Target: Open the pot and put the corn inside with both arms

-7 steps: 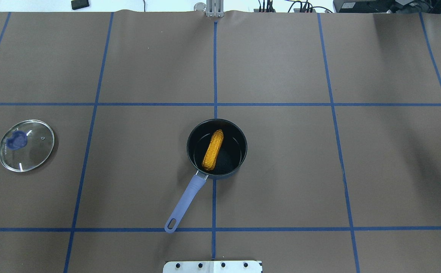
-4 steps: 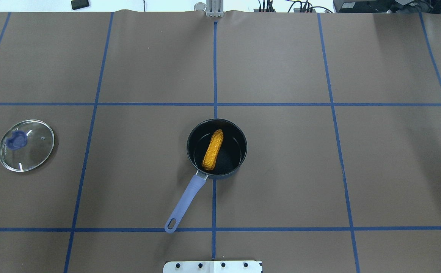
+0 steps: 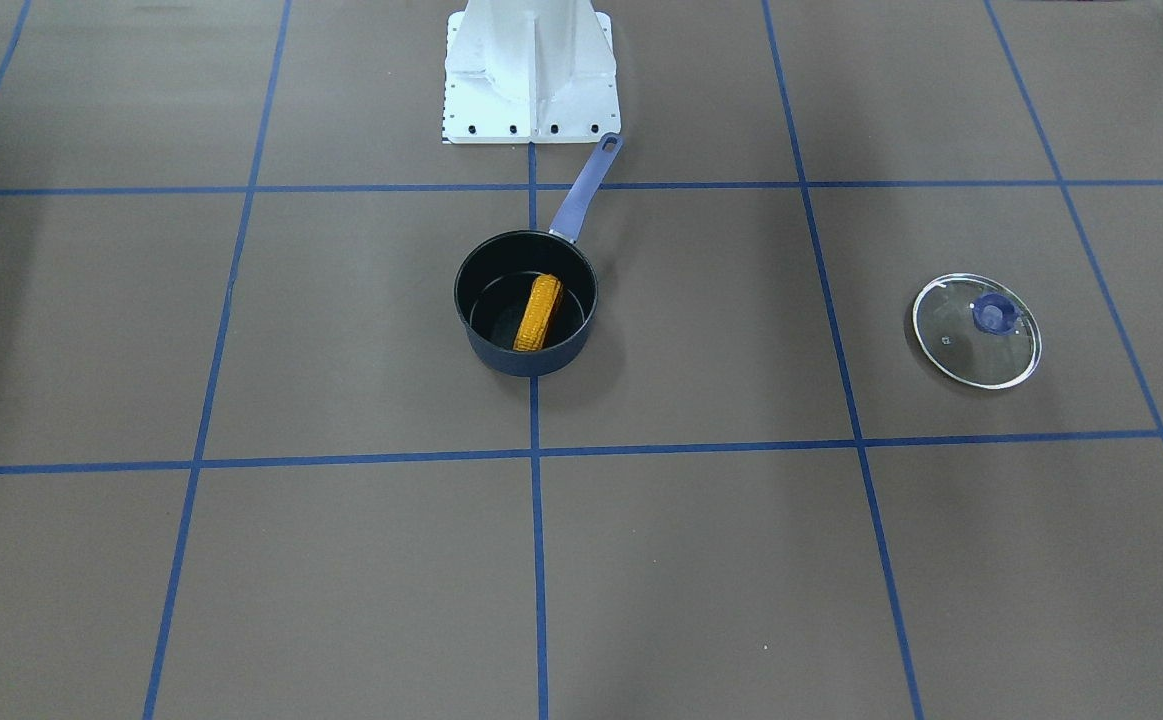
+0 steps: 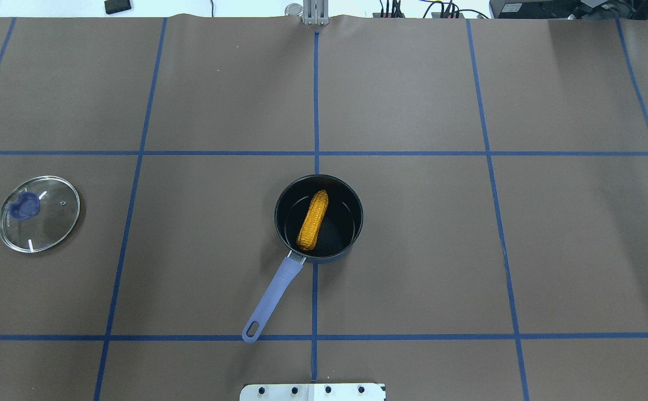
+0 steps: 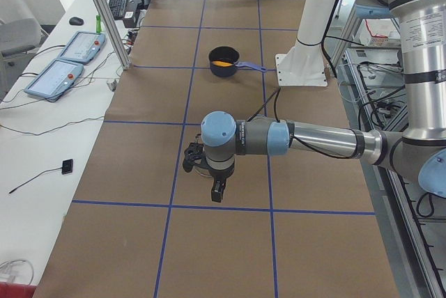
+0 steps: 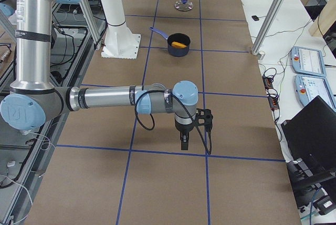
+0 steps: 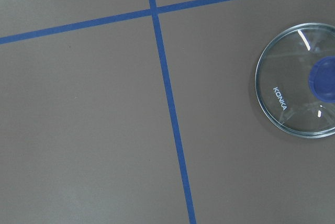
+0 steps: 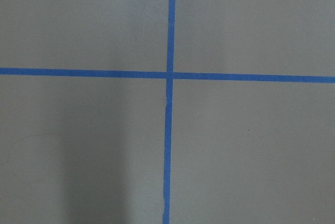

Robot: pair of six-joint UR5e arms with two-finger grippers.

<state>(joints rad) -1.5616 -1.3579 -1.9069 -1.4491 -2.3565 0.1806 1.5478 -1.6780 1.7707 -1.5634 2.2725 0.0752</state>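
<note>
The dark navy pot stands open at the table's middle, its periwinkle handle pointing toward my base. The orange-yellow corn lies inside it, leaning on the pot's wall; it also shows in the front-facing view. The glass lid with its blue knob lies flat on the table far to my left. My left gripper shows only in the exterior left view, above the table near the lid. My right gripper shows only in the exterior right view, far from the pot. I cannot tell whether either is open or shut.
Brown paper with a blue tape grid covers the table. The robot's white base plate sits at the near edge behind the handle. The left wrist view shows the lid at its right edge; the right wrist view shows only tape lines.
A black piece of the right gripper at the overhead view's right edge has moved out of view. The pot, corn and lid have not moved.
</note>
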